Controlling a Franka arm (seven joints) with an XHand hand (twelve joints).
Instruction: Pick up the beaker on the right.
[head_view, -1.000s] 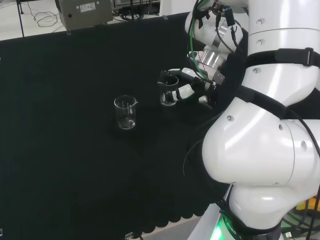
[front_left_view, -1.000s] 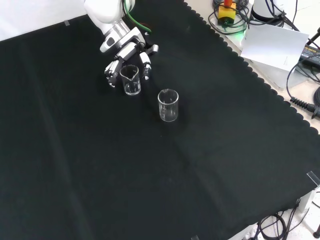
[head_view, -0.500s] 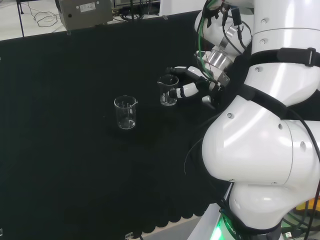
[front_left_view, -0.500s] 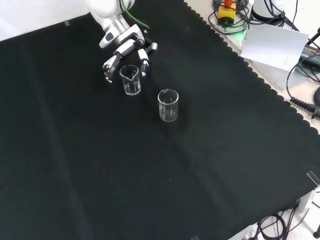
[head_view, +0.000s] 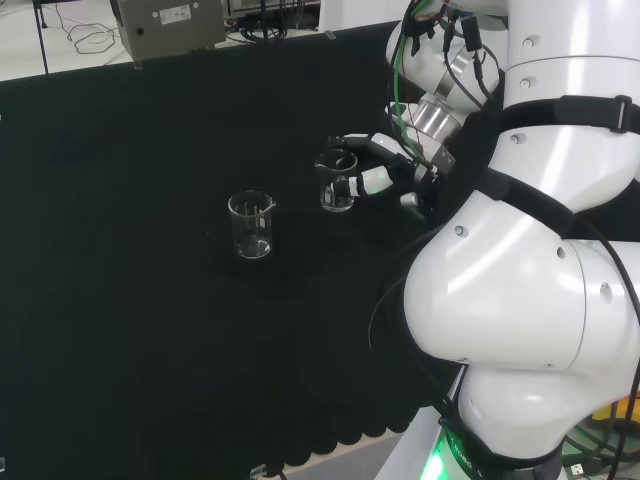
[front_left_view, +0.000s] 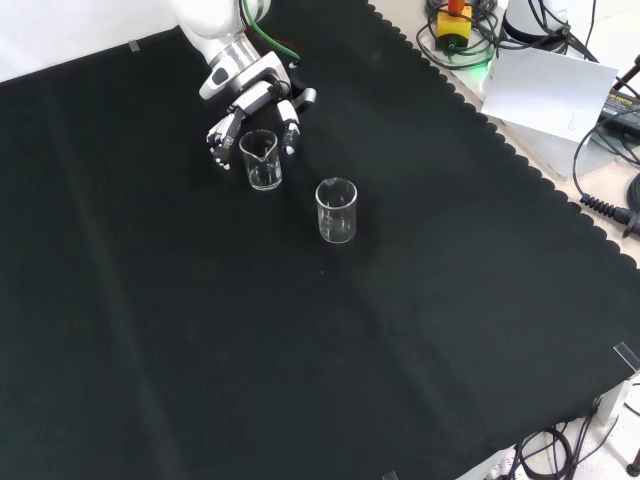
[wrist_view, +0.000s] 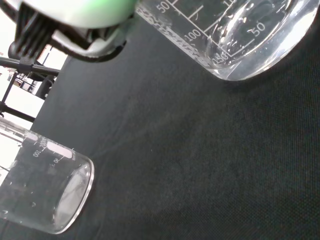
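Two clear glass beakers stand upright on the black cloth. In the head view the right beaker (head_view: 337, 186) stands just in front of the hand (head_view: 378, 172); the left beaker (head_view: 251, 226) stands apart. In the front view the hand (front_left_view: 252, 103) comes in from the top. Its fingers (front_left_view: 215, 148) and thumb reach down on either side of the near beaker (front_left_view: 263, 160) without closing on it. The other beaker (front_left_view: 337, 210) stands lower right of it. In the wrist view the near beaker's base (wrist_view: 250, 45) rests on the cloth, with the second beaker (wrist_view: 42, 197) beyond.
The arm's big white links (head_view: 530, 280) stand at the head view's right. A grey box (head_view: 168, 25) sits at the cloth's far edge. Cables, papers and a yellow device (front_left_view: 455, 25) lie past the cloth's scalloped edge in the front view.
The hand has stayed close to the right beaker, moving only a little. Both beakers have stayed in place.
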